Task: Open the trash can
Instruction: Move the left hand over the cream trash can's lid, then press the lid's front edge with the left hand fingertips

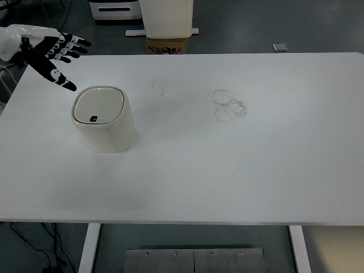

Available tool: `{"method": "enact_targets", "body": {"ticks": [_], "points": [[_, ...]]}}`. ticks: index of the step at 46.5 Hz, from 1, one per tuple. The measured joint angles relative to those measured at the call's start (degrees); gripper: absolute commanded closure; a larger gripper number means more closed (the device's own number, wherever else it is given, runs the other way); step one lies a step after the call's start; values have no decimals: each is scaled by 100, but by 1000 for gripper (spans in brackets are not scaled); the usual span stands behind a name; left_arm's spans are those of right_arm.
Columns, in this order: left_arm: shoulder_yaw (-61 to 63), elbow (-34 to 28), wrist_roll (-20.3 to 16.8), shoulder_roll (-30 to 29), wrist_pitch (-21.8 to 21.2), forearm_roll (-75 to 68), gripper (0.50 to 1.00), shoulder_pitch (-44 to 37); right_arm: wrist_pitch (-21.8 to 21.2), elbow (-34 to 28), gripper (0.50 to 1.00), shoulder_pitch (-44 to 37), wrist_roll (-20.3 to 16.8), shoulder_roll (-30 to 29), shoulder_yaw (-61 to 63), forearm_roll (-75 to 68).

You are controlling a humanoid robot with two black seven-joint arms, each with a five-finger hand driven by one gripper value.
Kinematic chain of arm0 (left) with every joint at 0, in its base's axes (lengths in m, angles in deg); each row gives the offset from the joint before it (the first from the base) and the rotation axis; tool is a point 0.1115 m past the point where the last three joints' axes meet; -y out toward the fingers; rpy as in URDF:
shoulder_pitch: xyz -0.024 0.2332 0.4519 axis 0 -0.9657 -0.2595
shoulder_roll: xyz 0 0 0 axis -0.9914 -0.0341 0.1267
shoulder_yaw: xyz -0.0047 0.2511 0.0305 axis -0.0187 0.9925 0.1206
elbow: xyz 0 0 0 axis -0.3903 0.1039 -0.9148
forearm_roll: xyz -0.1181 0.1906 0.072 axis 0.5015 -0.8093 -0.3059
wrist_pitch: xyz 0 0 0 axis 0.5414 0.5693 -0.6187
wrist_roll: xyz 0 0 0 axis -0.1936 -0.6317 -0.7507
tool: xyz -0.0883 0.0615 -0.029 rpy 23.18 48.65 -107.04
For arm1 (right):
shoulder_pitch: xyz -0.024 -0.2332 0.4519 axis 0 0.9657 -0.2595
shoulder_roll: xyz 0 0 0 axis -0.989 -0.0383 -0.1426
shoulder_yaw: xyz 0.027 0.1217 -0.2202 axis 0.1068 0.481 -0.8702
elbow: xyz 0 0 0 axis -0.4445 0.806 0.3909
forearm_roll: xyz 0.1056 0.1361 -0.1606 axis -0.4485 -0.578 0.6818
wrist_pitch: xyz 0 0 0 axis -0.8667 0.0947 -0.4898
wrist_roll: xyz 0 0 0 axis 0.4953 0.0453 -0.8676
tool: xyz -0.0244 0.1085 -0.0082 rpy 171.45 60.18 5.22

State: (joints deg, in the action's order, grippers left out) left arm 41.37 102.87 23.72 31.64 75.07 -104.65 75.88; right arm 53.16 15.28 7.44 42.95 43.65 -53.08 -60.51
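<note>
white table [227, 170], ring stains | trash can [103, 118] lid down | left hand [52, 52] splayed, empty

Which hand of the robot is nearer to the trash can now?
The left. The left hand hovers with open fingers just beyond the upper-left of the trash can, not touching it. The right hand is not in view.

White table [239, 170], cream trash can [105, 128].

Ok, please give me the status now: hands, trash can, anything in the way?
Left hand open, fingers spread, up-left of the trash can, not touching. Right hand not in view. Lid closed. Nothing between hand and can.
</note>
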Motion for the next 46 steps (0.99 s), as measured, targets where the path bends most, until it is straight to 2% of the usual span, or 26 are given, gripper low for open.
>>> {"method": "enact_targets", "body": {"ticks": [23,26,35,46], "points": [[168,96,145,123,0,9,500,74,0,0,509,0,1,0,0,-1],[522,75,134,108,-1,273,500,328,0,1,509,0,2,0,0,-2],[2914,69,105,-8,0,2010,500,1869,0,0,509,1,3,0,1,0],[3752,113,164,-45,0,2209,500,2298,0,0,509,-1,3,0,-4,-2]]}}
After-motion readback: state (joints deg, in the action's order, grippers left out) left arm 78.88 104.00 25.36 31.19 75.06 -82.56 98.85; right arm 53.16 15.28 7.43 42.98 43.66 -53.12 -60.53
